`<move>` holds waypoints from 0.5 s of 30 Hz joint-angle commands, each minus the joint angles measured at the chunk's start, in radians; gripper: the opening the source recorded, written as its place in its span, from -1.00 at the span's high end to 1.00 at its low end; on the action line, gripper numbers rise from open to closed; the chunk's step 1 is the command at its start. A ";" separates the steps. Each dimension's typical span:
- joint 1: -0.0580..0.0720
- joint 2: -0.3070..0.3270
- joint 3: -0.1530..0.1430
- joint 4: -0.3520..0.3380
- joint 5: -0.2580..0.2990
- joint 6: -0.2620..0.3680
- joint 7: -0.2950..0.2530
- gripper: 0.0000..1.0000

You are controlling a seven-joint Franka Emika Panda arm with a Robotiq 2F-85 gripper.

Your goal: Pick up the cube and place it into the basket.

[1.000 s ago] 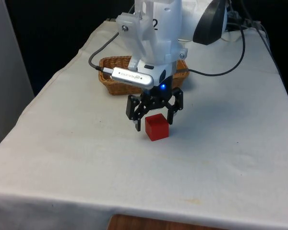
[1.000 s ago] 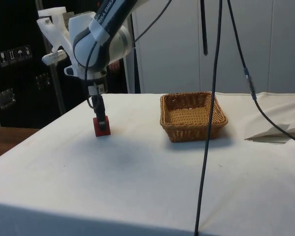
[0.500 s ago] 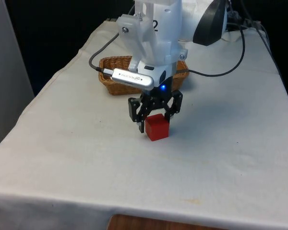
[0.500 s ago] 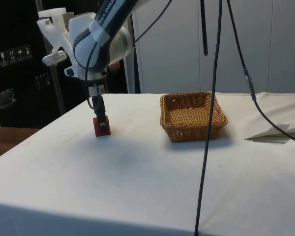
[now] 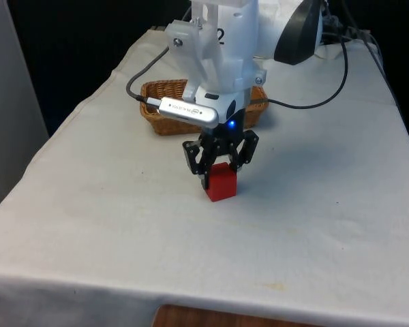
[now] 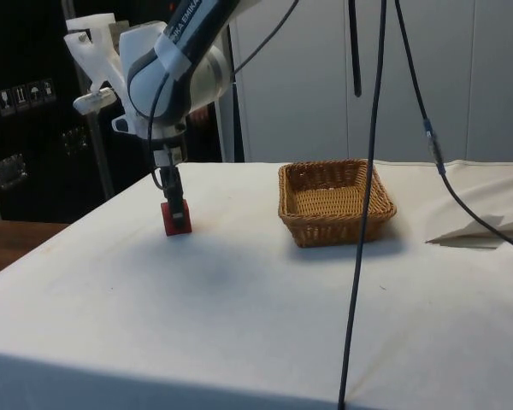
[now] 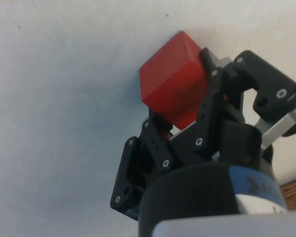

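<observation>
Front view: my fingers (image 5: 220,172) close on the red cube (image 5: 221,184), which sits on the white-clothed desk (image 5: 123,225); the wicker basket (image 5: 165,109) stands behind it, partly hidden by my arm. Side view: I hold the cube (image 6: 176,219) at the cloth, fingers (image 6: 178,207) pointing straight down, the basket (image 6: 335,202) well apart along the desk (image 6: 239,316). Wrist view: my black fingers (image 7: 207,98) clamp opposite faces of the cube (image 7: 174,84) above the cloth.
</observation>
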State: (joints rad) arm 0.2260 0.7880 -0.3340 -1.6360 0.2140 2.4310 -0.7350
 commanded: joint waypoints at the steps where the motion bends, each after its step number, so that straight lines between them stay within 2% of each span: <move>1: 0.001 -0.006 -0.002 -0.003 -0.001 -0.003 0.000 0.94; 4: 0.005 -0.030 -0.008 -0.013 -0.005 -0.014 0.000 0.94; 5: 0.001 -0.011 -0.003 0.000 0.000 -0.008 0.000 0.94; 6: 0.007 -0.037 -0.010 -0.016 -0.006 -0.020 0.000 0.94; 12: 0.008 -0.105 -0.015 -0.069 -0.018 -0.040 -0.004 0.94; 13: 0.002 -0.094 -0.008 -0.059 -0.011 -0.041 -0.004 0.94; 14: 0.008 -0.116 -0.015 -0.078 -0.020 -0.041 -0.005 0.94; 15: 0.008 -0.128 -0.016 -0.087 -0.022 -0.042 -0.005 0.94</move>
State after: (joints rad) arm 0.2280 0.6700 -0.3430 -1.7150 0.1990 2.3900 -0.7420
